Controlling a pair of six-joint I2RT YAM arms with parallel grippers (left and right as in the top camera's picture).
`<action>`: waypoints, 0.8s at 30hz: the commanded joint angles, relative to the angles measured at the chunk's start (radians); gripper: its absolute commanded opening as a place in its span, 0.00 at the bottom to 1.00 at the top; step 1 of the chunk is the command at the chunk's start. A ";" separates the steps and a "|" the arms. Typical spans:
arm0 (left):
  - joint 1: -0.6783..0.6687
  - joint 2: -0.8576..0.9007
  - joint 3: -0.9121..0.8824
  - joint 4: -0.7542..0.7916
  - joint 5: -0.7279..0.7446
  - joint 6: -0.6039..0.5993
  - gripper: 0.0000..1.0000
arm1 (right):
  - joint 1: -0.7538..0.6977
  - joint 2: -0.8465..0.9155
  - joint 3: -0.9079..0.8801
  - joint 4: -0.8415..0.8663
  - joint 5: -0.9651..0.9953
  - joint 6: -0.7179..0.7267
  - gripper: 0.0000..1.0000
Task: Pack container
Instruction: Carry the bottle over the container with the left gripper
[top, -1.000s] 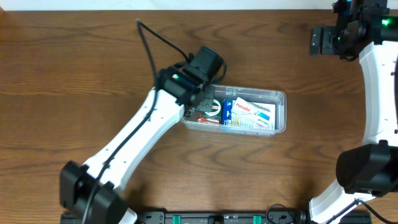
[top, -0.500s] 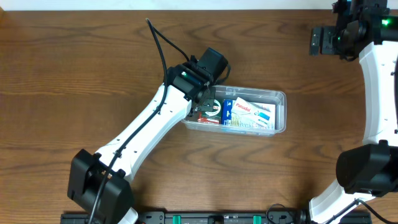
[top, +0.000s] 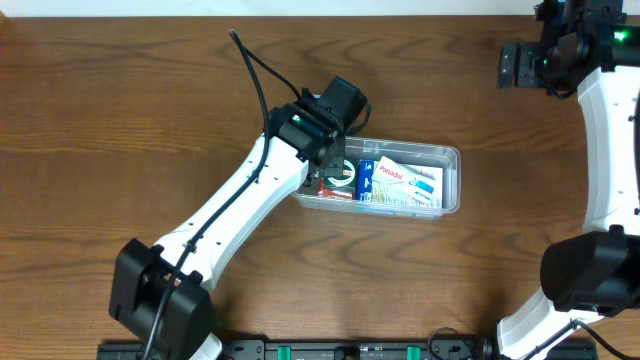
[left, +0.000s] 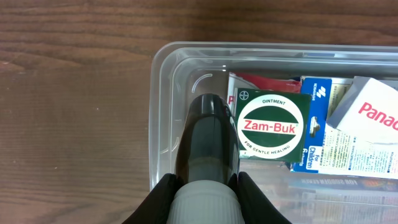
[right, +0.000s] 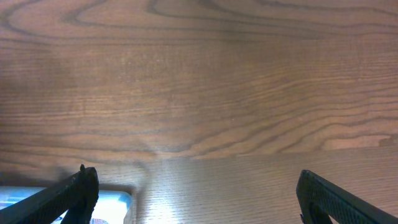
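Observation:
The container (top: 452, 155) is a clear plastic tub right of the table's middle, and the left wrist view shows its left end (left: 163, 74). My left gripper (top: 326, 172) (left: 204, 182) is shut on the white ribbed cap of a dark bottle (left: 207, 143). The bottle points down into the tub's left end, beside a green Zam-Buk box (left: 272, 127). Whether it touches the floor of the tub cannot be told. A white Panadol box (top: 405, 178) and a blue-and-white box (left: 323, 124) lie further right inside. My right gripper (top: 512, 67) (right: 196, 186) is open over bare wood at the far right.
The wooden table (top: 120, 110) surrounds the tub. A black cable (top: 255, 75) arcs up from the left wrist. The right arm's white link (top: 610, 140) runs down the right edge. A corner of the tub (right: 112, 205) shows low in the right wrist view.
The left arm came down a little with the bottle over the last second and is still moving slowly. The right arm has not moved.

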 joint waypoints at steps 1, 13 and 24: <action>0.000 0.022 0.006 -0.002 -0.029 -0.022 0.23 | -0.003 0.004 0.014 0.002 0.003 0.010 0.99; 0.005 0.046 0.001 0.000 -0.030 -0.022 0.23 | -0.003 0.004 0.014 0.002 0.003 0.010 0.99; 0.007 0.048 -0.036 0.022 -0.030 -0.022 0.23 | -0.003 0.004 0.014 0.002 0.003 0.010 0.99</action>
